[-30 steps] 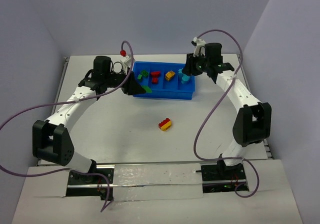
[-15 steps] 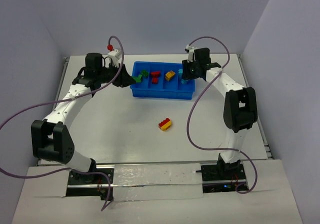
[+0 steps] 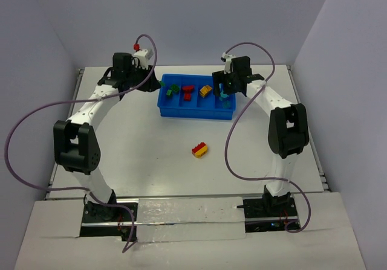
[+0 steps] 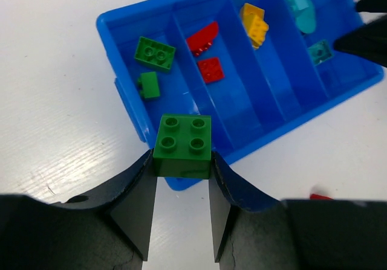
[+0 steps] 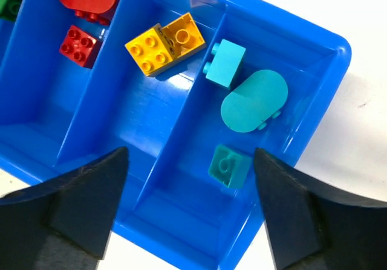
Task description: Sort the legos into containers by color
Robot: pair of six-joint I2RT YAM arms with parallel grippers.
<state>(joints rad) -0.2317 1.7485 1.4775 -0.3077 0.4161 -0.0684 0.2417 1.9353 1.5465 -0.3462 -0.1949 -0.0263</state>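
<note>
Carrying a green brick (image 4: 182, 138) to the blue tray (image 4: 260, 83) is the step I am working on. The left gripper (image 4: 181, 160) is clamping that brick by two opposite sides, studs facing the wrist camera.

From the top view, the brick is hanging at the tray's left end wall, across from the divider between the green compartment (image 4: 181, 83) and the red one. I am judging that it is not yet squarely above the green slot, where two green legos (image 4: 155, 52) are already lying. Next I am planning to nudge the claw further in over that end compartment, toward the divider, and only then part the fingers. Letting go too near the end wall could tip the brick off the tray wall onto the table.

The right gripper (image 5: 190, 161) is hovering wide apart and empty over the teal compartment (image 5: 199, 221), with three teal pieces (image 5: 254, 101) lying below it.

One red-and-yellow pair (image 3: 199, 150) is sitting on the table, well apart from the tray and from both claws. I am guessing it will need pulling apart before either half can be sorted.
</note>
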